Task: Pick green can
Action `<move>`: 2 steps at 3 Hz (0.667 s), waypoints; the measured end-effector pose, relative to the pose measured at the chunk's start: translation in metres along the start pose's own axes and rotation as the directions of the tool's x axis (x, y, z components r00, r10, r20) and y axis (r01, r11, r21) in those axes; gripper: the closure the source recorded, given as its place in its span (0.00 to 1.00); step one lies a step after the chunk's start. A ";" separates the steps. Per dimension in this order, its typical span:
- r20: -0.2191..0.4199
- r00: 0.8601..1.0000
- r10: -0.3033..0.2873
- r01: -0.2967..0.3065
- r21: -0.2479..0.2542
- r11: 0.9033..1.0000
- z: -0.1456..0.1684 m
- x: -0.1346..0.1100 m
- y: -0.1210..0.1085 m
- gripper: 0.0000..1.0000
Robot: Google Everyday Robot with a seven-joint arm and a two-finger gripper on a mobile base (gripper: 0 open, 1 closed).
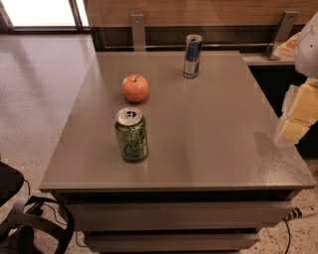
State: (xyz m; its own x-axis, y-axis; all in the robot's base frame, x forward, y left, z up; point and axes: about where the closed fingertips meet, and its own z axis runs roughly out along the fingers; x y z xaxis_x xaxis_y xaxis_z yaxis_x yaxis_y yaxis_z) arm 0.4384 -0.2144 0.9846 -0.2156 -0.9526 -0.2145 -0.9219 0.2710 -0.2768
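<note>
A grey, matte table (213,144) with a flat top and drawer-like fronts beneath its near edge was seen on a pale speckled floor (35,99). Taking the middle of the tabletop as the dial's centre, the green can (131,135) was found upright at about 8 o'clock, near the front-left part of the surface, its silver top and pull tab turned upward. A red-orange apple (135,88) was set at about 10 o'clock, just behind the can and apart from it. A slim blue-and-silver can (192,56) was placed upright at 12 o'clock, close to the far edge.

The gripper (297,116) was seen at 3 o'clock, as pale blocky shapes over the table's right edge, well apart from the green can; nothing was seen to be held, and whether it was open or closed could not be told.

Behind the table, a wood-panelled wall (208,12) was shown, and a bright window (42,12) at 11 o'clock. Part of a dark chair stood on the floor at 8 o'clock.
</note>
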 end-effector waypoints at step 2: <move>0.045 0.999 0.000 0.001 -0.012 1.000 0.001 -0.002 0.001 0.00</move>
State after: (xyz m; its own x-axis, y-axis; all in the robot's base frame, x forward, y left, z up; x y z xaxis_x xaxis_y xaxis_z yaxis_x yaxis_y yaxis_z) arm 0.4387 -0.2124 0.9835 -0.2008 -0.9454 -0.2568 -0.9257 0.2689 -0.2661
